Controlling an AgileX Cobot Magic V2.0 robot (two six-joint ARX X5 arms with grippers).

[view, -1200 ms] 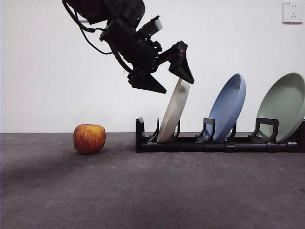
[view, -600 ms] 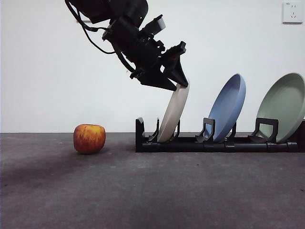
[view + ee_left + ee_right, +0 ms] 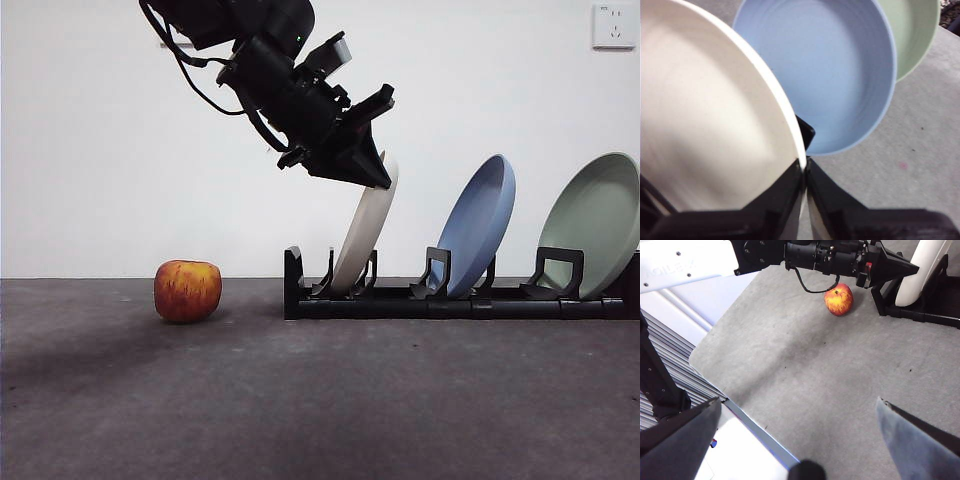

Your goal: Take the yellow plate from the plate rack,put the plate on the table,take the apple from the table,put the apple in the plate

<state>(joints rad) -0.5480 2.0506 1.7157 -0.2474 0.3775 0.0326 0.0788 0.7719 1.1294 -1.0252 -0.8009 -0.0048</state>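
One step is begun: my left gripper (image 3: 378, 170) pinches the yellow plate (image 3: 362, 240) at its rim, in the plate rack (image 3: 450, 298). The apple (image 3: 187, 290) waits on the worktop (image 3: 320, 400); right gripper (image 3: 800, 410) spread.

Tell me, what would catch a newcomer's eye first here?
The left claw, reaching down from above, is clamped on the top rim of the cream round plate standing in the long black plastic rack. A red, yellow-streaked apple sits alone on the dark grey table, beside the rack.
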